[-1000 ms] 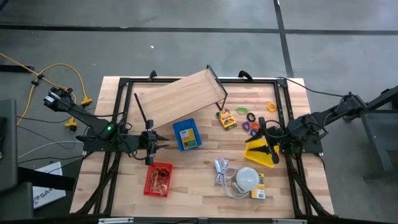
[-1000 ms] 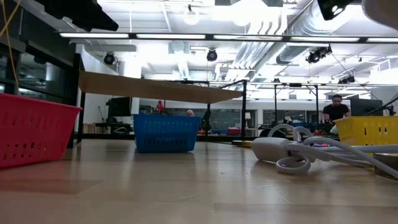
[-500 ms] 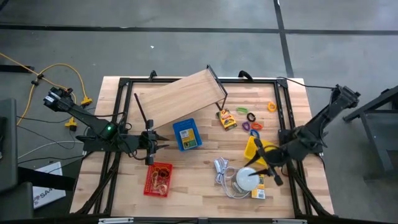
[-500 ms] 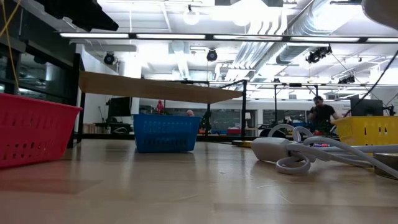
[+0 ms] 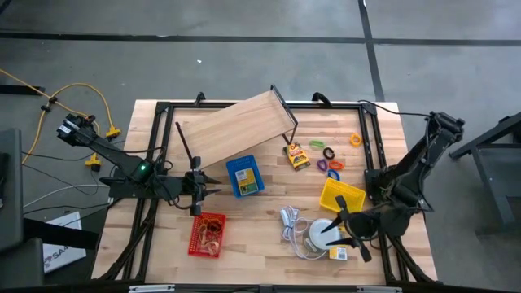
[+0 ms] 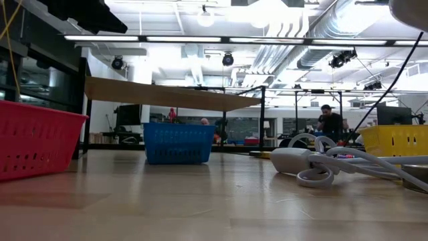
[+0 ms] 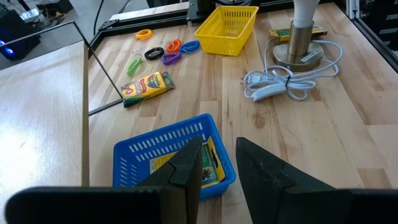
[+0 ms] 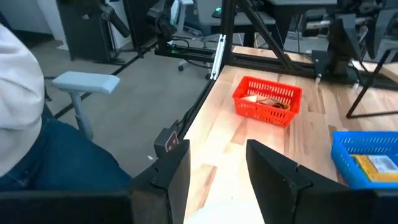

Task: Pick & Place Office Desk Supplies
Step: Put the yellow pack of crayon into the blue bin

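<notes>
My right gripper (image 5: 343, 231) is open and hangs above the white dome (image 5: 321, 234) with its white cord (image 5: 291, 224), near the table's near edge. It touches nothing. A yellow-green packet (image 5: 339, 254) lies beside the dome. The crayon packet (image 5: 297, 155) and the small orange, green, purple and black clips (image 5: 330, 163) lie loose on the table toward its far side. Tan rubber bands sit in the red basket (image 5: 207, 234). My left gripper (image 7: 217, 163) is open and waits just left of the blue basket (image 7: 171, 155), which holds a yellow packet (image 7: 208, 167).
A yellow basket (image 5: 342, 195) stands between the clips and the dome. A tilted wooden board (image 5: 236, 126) on black legs covers the far left of the table. A person sits off the table's near side (image 8: 37, 124). Bare wood lies between the red basket and the cord.
My right gripper has swung from above the yellow basket toward the table's near edge and now hangs over the white dome. In the low view, a person in the room behind has walked to the left. My left arm has kept still.
</notes>
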Robot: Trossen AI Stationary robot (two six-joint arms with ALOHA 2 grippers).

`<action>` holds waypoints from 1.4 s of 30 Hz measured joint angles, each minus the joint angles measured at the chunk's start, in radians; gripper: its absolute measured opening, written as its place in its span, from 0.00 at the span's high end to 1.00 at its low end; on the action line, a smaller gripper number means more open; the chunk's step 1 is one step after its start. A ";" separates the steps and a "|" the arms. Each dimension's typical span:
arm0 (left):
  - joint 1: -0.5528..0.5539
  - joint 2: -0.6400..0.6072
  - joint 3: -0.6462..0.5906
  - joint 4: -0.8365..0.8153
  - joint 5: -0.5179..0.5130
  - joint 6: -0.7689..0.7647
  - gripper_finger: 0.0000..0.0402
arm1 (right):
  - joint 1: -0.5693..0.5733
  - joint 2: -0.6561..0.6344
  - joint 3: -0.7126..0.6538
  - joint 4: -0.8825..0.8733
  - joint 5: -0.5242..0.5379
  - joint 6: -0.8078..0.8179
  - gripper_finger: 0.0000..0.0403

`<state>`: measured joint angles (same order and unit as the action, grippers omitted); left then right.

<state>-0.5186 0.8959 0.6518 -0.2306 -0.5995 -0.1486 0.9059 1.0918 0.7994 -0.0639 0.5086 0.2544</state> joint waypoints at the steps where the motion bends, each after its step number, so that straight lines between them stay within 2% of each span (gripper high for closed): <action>1: 0.000 0.000 0.000 0.000 0.000 0.000 0.77 | 0.006 -0.003 0.000 -0.005 0.009 0.009 0.64; 7: 0.000 0.000 0.000 0.000 0.000 0.000 0.77 | 0.026 -0.065 0.000 -0.091 0.061 0.114 0.64; 15: 0.000 0.000 0.000 0.000 0.000 0.000 0.77 | 0.021 -0.166 0.000 -0.338 0.063 0.393 0.64; 22: 0.000 0.000 0.000 0.000 0.000 0.000 0.77 | 0.021 -0.194 0.000 -0.423 0.061 0.435 0.64; 35: 0.000 0.000 -0.001 0.000 0.000 0.000 0.77 | 0.021 -0.236 0.000 -0.663 -0.057 0.706 0.64; 42: 0.000 0.000 -0.001 0.000 0.000 0.000 0.77 | 0.021 -0.235 0.000 -0.760 -0.129 0.729 0.64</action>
<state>-0.5182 0.8959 0.6506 -0.2302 -0.5992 -0.1489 0.9268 0.8565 0.7990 -0.8237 0.3794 0.9833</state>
